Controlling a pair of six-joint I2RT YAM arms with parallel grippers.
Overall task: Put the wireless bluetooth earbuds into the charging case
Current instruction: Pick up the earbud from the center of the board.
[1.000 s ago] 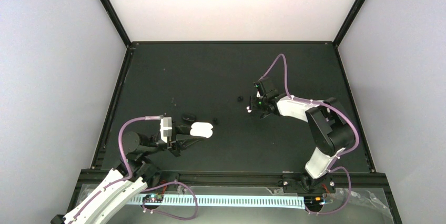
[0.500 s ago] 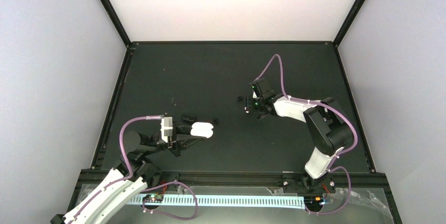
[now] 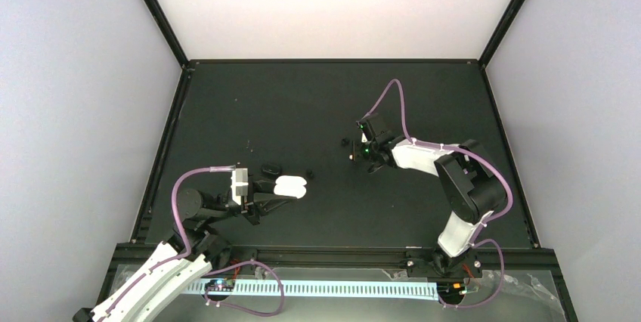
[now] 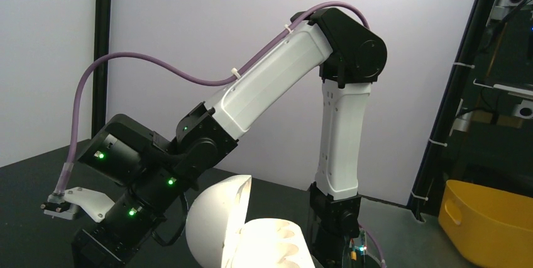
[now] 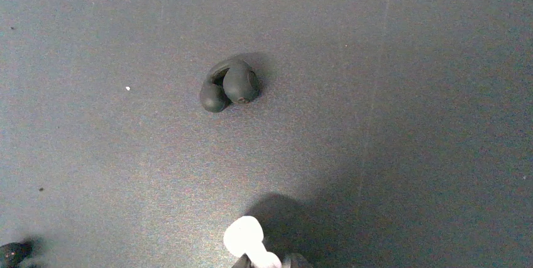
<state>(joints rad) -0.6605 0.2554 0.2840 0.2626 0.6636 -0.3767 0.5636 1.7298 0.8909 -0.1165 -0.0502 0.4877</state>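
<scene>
My left gripper (image 3: 280, 188) is shut on the open white charging case (image 3: 290, 187), held low over the mat. In the left wrist view its lid (image 4: 214, 224) stands up and the base (image 4: 276, 246) shows empty sockets. My right gripper (image 3: 361, 153) is shut on a white earbud (image 3: 352, 157), which shows between the fingertips at the bottom edge of the right wrist view (image 5: 246, 236). A black earbud (image 5: 228, 85) lies on the mat just beyond it, also in the top view (image 3: 345, 140). Another black earbud (image 3: 309, 174) lies near the white case. The second white earbud is not in view.
A closed black case (image 3: 270, 168) lies on the mat just behind the white case. A small dark object (image 5: 12, 252) sits at the bottom left corner of the right wrist view. A yellow bin (image 4: 484, 217) stands beyond the table's edge in the left wrist view.
My right gripper has moved a little to the left with the white earbud in it. The left arm and the white case have not moved.
</scene>
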